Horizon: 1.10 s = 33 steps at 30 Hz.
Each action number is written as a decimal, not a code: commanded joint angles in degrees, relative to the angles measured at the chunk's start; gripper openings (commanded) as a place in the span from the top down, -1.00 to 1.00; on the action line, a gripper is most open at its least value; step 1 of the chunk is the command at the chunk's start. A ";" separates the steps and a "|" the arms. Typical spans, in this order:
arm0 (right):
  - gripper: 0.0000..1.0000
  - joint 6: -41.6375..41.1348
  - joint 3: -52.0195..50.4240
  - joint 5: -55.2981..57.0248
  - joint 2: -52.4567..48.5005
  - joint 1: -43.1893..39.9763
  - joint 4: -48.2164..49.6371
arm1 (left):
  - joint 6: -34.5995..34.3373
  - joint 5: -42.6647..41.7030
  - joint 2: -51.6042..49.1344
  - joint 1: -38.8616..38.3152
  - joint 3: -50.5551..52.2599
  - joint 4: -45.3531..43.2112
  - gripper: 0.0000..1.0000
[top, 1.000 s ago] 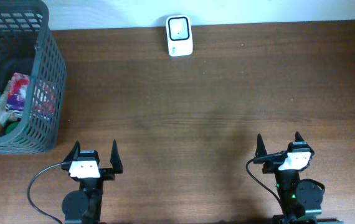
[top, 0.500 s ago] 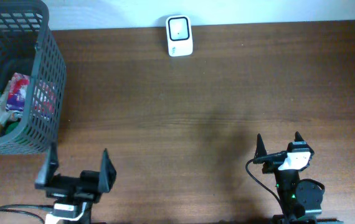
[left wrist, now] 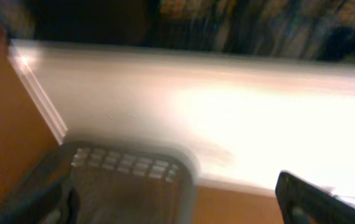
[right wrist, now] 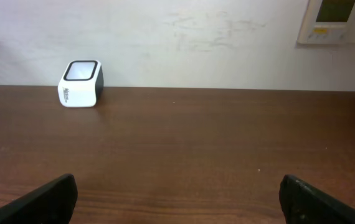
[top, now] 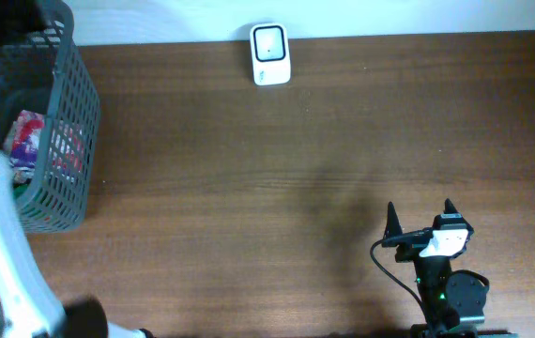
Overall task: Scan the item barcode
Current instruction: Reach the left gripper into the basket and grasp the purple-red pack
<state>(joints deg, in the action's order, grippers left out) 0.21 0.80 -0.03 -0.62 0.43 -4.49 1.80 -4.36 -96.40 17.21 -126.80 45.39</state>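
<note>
**No item picked, scan not begun**

The brown wooden desk (top: 296, 169) runs back to a pale wall (right wrist: 196, 37). The white scanner (top: 270, 54) sits at the far edge with nothing held before it. The goods all lie in the grey basket (top: 70, 113) at the left corner, a pink packet (top: 31, 133) among them; which one is meant I cannot tell. The left end effector (left wrist: 177, 208) shows blurred above the basket rim, fingers spread wide and empty. The right end effector (top: 420, 208) sits at the near edge, also wide and empty. I'd say picking an item, carrying it and showing its barcode are all yet to do.
</note>
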 commanded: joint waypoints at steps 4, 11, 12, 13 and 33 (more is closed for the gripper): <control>-0.97 0.39 -0.48 0.33 0.42 0.31 -0.17 | 1.77 -0.28 -16.09 14.27 -11.67 22.91 -0.98; -0.97 0.39 -0.48 0.33 0.42 0.31 -0.17 | 3.78 5.33 -26.88 18.16 -11.67 32.87 -0.87; -0.97 0.39 -0.48 0.33 0.42 0.31 -0.17 | 4.20 5.03 -28.41 18.16 -11.67 33.42 -0.79; -0.97 0.39 -0.48 0.33 0.42 0.31 -0.17 | 4.35 4.28 -29.66 18.10 -11.67 33.79 -0.78; -0.97 0.39 -0.48 0.33 0.42 0.31 -0.17 | 11.82 0.37 -39.69 15.21 -3.52 31.67 0.35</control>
<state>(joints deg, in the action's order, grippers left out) 0.30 0.80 -0.01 -0.62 0.43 -4.49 13.10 -4.14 -135.55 32.10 -132.18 76.95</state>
